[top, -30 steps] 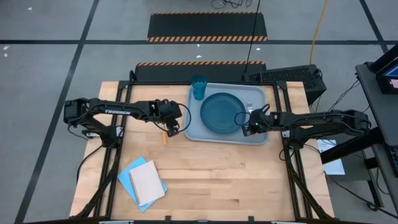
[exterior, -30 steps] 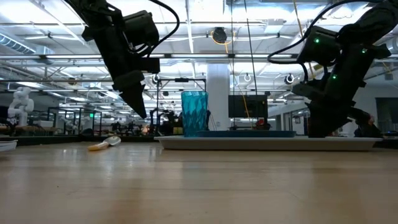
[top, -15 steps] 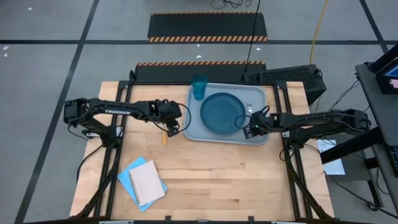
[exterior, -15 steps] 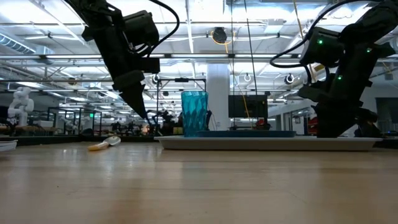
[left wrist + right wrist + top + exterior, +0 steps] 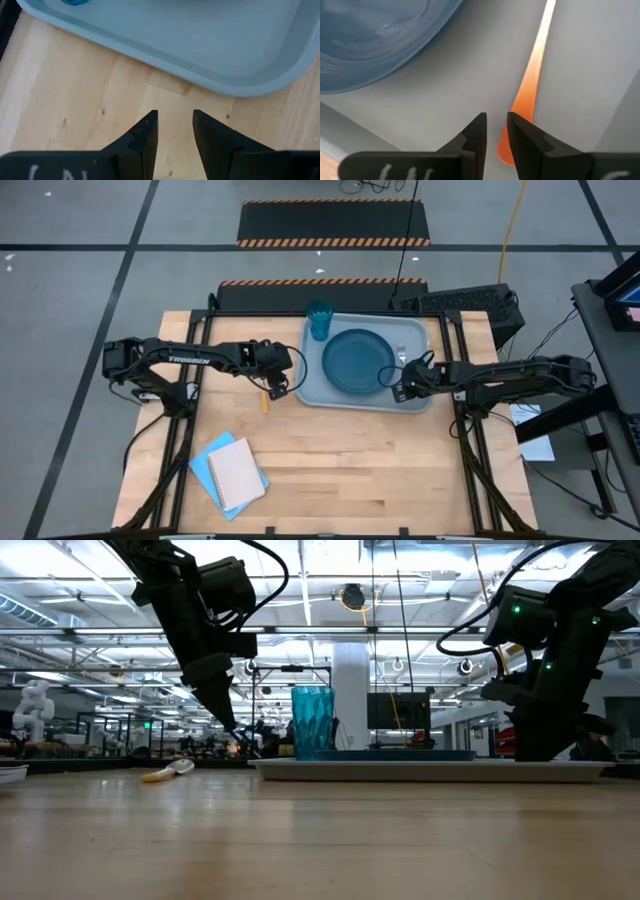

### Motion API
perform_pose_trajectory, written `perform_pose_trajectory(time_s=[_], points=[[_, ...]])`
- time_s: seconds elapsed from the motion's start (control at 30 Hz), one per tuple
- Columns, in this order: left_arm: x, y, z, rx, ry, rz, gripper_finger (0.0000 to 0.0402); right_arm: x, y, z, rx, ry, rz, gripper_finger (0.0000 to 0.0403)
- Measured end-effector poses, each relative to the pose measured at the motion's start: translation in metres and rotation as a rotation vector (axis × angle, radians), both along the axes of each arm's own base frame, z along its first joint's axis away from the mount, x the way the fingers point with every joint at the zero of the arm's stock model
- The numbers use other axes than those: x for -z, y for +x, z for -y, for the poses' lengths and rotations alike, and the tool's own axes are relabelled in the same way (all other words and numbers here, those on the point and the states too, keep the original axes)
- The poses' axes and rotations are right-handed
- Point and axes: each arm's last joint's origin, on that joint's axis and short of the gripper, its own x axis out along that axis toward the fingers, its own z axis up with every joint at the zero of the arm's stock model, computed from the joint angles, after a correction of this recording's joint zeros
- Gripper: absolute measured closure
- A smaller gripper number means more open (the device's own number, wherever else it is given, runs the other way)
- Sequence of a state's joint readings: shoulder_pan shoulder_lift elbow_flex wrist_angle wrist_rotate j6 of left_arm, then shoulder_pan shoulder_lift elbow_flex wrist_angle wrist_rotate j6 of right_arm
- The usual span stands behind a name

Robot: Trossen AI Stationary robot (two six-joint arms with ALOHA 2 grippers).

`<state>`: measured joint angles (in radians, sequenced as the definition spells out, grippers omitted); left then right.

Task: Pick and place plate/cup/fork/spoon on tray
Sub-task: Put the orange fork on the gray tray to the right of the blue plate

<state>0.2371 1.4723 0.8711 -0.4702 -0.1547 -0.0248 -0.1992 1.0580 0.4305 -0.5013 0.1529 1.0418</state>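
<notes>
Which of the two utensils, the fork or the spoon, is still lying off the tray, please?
The spoon, with its yellow-orange handle, lies on the bare wood left of the tray; the red-orange-handled fork already rests inside the tray beside the plate.

You are looking at the light grey-blue tray (image 5: 312, 394) lying flat at the far middle of the table. The dark teal plate (image 5: 356, 360) is sitting flat in its middle, and the teal cup (image 5: 320, 320) is standing upright in its far left corner. The fork (image 5: 402, 356) is lying on the tray just right of the plate, its orange handle (image 5: 532, 80) stretching along the tray floor. The yellow-handled spoon (image 5: 264, 399) is lying on the bare wood near the tray's left edge.
</notes>
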Motion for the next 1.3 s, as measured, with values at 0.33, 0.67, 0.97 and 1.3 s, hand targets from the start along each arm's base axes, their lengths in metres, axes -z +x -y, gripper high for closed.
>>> perform_pose_trajectory(time_s=[0.33,0.67,0.97,1.3], points=[[0.000,0.000,0.000,-0.008,-0.004,0.003,0.0275,-0.004,0.011,-0.002,-0.033,-0.039,0.106,0.0335],[0.000,0.000,0.002,0.001,-0.002,0.002,0.0275,-0.001,0.003,-0.003,-0.048,-0.014,0.022,0.0335],[0.000,0.001,0.002,0.001,-0.002,0.003,0.0275,-0.005,-0.003,-0.004,-0.050,-0.015,0.019,0.0335],[0.000,0.001,0.002,0.001,-0.001,0.004,0.0275,-0.003,-0.004,-0.004,-0.020,0.001,-0.012,0.0335]])
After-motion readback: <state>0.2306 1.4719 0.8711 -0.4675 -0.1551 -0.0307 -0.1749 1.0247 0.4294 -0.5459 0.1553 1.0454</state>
